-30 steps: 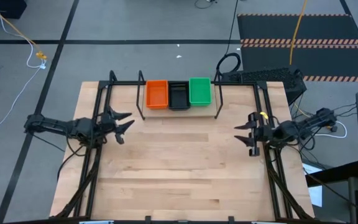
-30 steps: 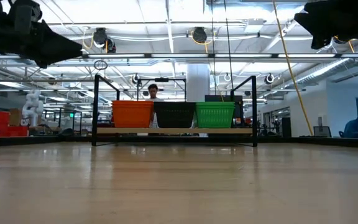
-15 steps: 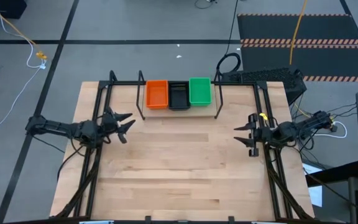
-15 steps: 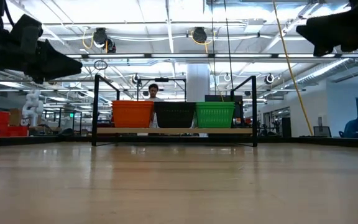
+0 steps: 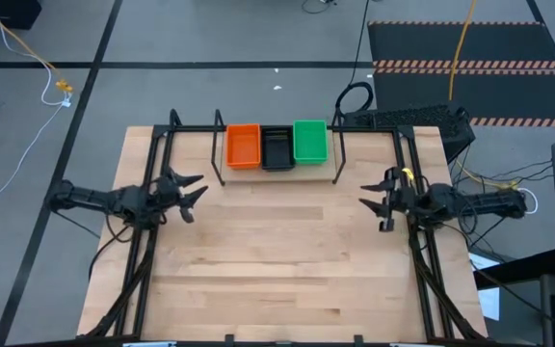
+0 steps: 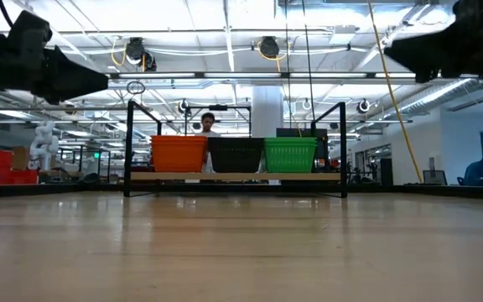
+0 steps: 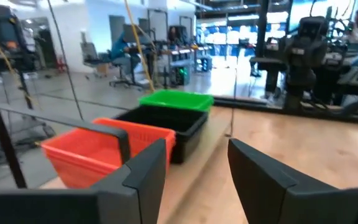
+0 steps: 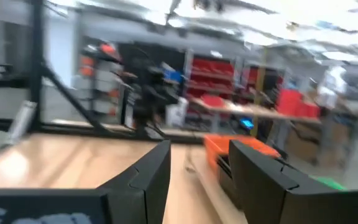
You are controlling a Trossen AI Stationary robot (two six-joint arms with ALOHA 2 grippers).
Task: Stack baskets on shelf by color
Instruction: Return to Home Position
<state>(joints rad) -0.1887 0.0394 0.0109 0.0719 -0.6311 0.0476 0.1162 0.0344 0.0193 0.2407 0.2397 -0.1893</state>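
Orange (image 5: 243,146), black (image 5: 277,147) and green (image 5: 309,141) baskets stand side by side on the black rod shelf (image 5: 218,164) at the table's far edge. The low view shows orange (image 6: 179,153), black (image 6: 236,154) and green (image 6: 290,154) in a row on the shelf's board; how many are nested in each cannot be seen. My left gripper (image 5: 198,187) hovers open near the table's left edge, pointing toward the shelf; its wrist view shows the orange basket (image 7: 98,152) nearest. My right gripper (image 5: 369,202) hovers open by the right edge, also holding nothing.
A black frame (image 5: 152,173) runs along the table's left and right sides under both arms. The wooden tabletop (image 5: 277,260) lies bare between the arms and the near edge. A person (image 6: 207,126) shows far behind the shelf in the low view.
My right gripper has shifted a little toward the table's far left, toward the shelf, and its arm has stretched out flatter. The left gripper has stayed about where it was. The baskets have not moved.
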